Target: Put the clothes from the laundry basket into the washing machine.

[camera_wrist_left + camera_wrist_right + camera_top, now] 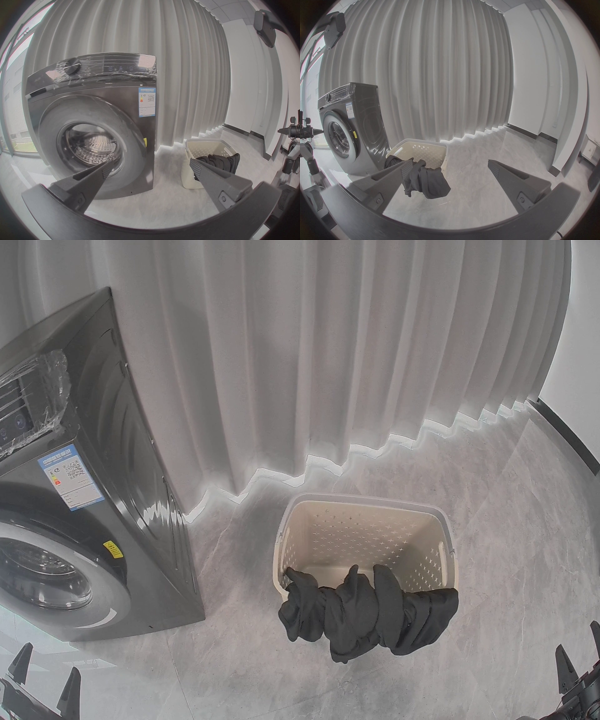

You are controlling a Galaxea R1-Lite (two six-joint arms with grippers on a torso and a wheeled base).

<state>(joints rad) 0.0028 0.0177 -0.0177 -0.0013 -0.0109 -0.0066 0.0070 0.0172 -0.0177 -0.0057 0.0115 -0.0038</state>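
The crumpled black garment [369,615] lies draped along the near rim of the cream perforated plastic laundry basket [369,499], ahead and left of the released, empty right claw [577,637], seemingly nearer it than the equally released left claw [50,659].

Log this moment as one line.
left gripper open, empty | right gripper open, empty | dark clothes draped over laundry basket rim | washing machine at robot's left
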